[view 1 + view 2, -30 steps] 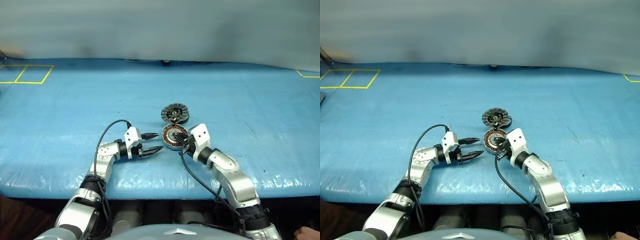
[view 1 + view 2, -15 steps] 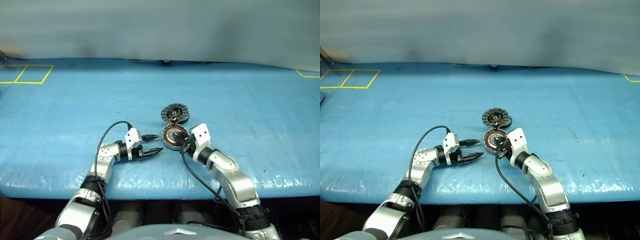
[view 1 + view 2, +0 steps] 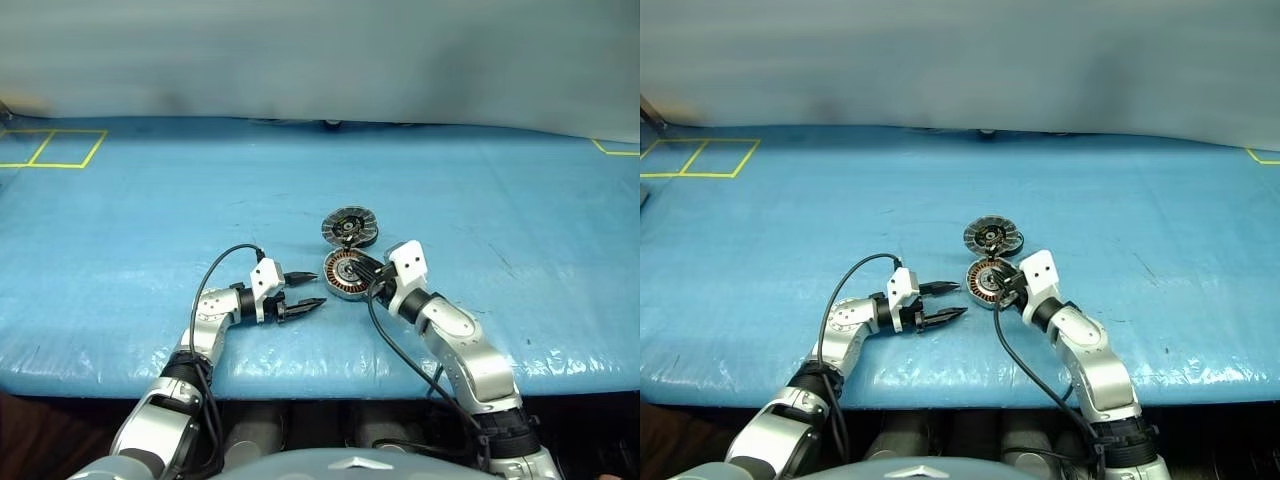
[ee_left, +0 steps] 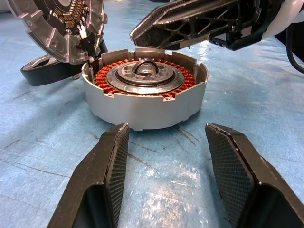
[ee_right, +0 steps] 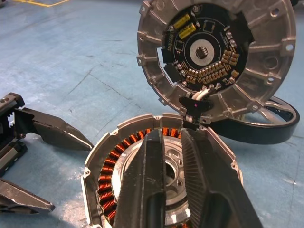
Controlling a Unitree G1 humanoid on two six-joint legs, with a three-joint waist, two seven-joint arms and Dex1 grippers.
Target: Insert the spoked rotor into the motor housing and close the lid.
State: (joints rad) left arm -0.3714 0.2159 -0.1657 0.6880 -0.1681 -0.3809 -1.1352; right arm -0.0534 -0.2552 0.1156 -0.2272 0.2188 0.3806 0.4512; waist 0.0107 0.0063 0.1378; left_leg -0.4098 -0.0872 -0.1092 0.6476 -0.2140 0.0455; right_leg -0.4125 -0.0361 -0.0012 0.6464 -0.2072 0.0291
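No legible writing on lid (image 5: 216,57)

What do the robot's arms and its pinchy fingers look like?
The arms are shiny silver-grey metal with black rings at the joints and white blocks at the wrists. A thin black cable loops out from each arm. The left gripper and right gripper each have two black fingers, long and tapering. The inner faces have a fine bumpy grid, and the sides have cut-out triangle holes like a little bridge.

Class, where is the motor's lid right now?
In the left eye view the lid stands open, tilted up behind the motor housing, joined at its far edge, mid-table.
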